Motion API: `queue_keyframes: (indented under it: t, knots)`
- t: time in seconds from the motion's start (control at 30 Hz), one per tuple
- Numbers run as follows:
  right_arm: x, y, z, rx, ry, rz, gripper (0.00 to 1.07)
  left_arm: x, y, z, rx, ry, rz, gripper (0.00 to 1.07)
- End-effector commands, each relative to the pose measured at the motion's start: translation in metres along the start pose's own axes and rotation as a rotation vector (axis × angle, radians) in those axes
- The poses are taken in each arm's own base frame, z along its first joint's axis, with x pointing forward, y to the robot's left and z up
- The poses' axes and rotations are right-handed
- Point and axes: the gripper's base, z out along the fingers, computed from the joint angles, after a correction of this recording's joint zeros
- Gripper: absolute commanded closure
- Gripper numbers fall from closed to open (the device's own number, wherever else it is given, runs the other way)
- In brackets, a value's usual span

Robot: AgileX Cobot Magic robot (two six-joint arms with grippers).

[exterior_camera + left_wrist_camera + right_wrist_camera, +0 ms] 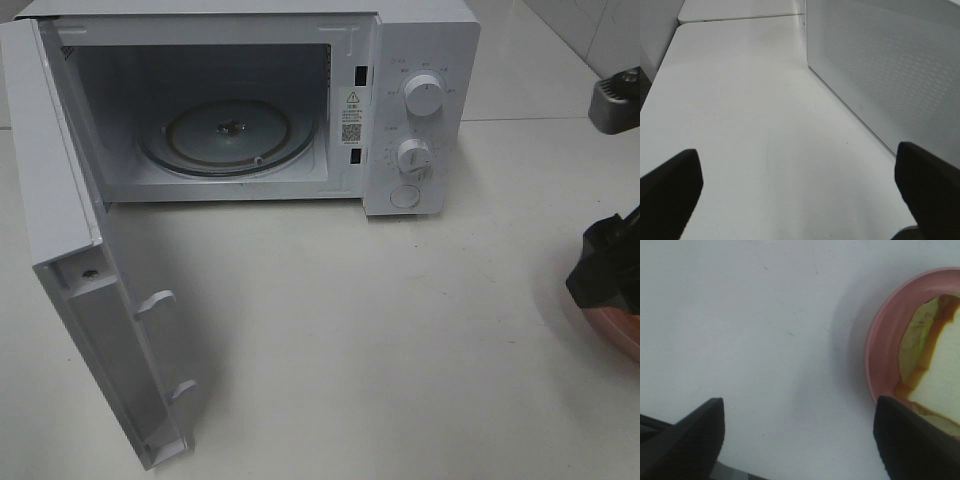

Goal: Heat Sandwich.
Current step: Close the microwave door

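Note:
The sandwich (pixel 940 380), white bread with a tan-orange crust and pale green filling, lies on a round pink plate (pixel 880 355). In the right wrist view my right gripper (pixel 800 440) is open; one finger (pixel 912 440) overlaps the plate's near rim and the other hangs over bare table. In the high view that gripper (pixel 603 268) is at the far right edge, above the plate (pixel 612 335). The white microwave (pixel 420 110) stands at the back with its door (pixel 110 330) swung wide open to the left and a glass turntable (pixel 228 135) inside. My left gripper (pixel 800 200) is open over bare table.
In the left wrist view a white perforated panel (pixel 890 75) of the microwave runs close beside the left gripper. A seam between two tabletops (pixel 740 19) lies farther off. Two knobs (pixel 424 95) and a round button sit on the microwave's control panel.

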Motion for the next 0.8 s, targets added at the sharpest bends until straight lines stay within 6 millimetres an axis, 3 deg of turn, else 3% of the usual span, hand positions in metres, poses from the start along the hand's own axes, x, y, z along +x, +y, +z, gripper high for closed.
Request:
queue_keyframes:
  t: [0.03, 0.33, 0.43, 0.8]
  knots:
    - [0.007, 0.000, -0.012, -0.029, -0.014, -0.020, 0.29, 0.002, 0.000, -0.002, -0.005, -0.028, -0.002, 0.04]
    - [0.037, -0.006, -0.053, -0.033, -0.108, 0.011, 0.31, 0.002, 0.000, -0.002, -0.005, -0.028, -0.002, 0.04]
    - [0.057, -0.010, -0.071, -0.030, -0.168, 0.026, 0.31, 0.002, 0.000, -0.002, -0.005, -0.028, -0.002, 0.04]
    - [0.107, -0.014, -0.080, -0.019, -0.280, 0.084, 0.30, 0.002, 0.000, -0.002, -0.005, -0.028, -0.002, 0.04]
